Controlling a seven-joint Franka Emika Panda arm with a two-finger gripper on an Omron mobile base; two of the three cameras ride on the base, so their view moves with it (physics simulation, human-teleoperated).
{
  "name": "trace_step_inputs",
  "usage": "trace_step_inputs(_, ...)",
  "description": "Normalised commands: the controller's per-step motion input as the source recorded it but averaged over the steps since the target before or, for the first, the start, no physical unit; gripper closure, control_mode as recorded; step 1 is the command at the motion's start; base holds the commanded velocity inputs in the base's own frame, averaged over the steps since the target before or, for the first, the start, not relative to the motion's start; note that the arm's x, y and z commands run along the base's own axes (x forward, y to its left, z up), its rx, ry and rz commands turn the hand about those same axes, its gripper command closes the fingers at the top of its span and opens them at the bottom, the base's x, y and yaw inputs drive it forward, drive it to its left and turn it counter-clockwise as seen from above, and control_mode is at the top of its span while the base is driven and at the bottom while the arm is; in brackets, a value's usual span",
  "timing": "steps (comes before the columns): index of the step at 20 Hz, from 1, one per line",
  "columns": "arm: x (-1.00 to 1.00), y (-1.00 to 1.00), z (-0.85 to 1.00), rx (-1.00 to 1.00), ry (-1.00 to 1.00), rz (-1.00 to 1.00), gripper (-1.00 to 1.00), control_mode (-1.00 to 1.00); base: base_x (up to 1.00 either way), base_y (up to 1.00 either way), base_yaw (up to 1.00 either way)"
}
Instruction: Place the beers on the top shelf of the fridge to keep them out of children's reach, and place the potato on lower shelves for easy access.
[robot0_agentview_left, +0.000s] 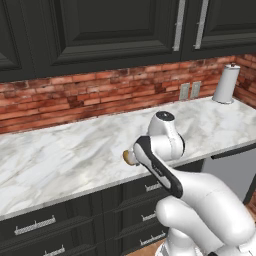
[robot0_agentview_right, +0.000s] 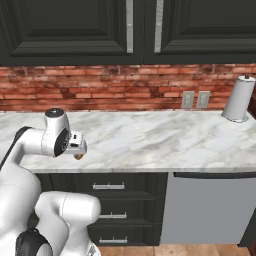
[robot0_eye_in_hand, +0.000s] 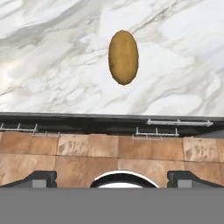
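Hovering above the potato (robot0_eye_in_hand: 123, 57) lying near the front edge of the marble counter (robot0_eye_in_hand: 183, 65), gripper (robot0_eye_in_hand: 112, 178) pointing straight down with fingers (robot0_eye_in_hand: 40, 178) spreading wide, apparently lining up for a pick before heading to the fridge's lower shelves.

We see a marble counter (robot0_agentview_left: 60, 155) beneath dark upper cabinets (robot0_agentview_left: 100, 30), a brick backsplash (robot0_agentview_right: 100, 90) bearing 2 outlets (robot0_agentview_right: 195, 99), and a paper-towel roll (robot0_agentview_right: 239, 98) standing at the counter's right end.

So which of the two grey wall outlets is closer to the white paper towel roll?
The right outlet; it sits between the left outlet and the paper towel roll.
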Motion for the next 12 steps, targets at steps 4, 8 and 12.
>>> trace_step_inputs(4, 0.35, 0.03, -0.19, 0.0, 0.0, 0.0, -1.0, -1.0, 0.0, 0.0, 0.0)
trace_step_inputs(8, 0.33, 0.0, -0.15, 0.0, 0.01, 0.0, -1.0, -1.0, 0.0, 0.0, 0.0)
trace_step_inputs(12, 0.33, 0.02, -0.19, 0.0, 0.01, 0.0, -1.0, -1.0, 0.0, 0.0, 0.0)
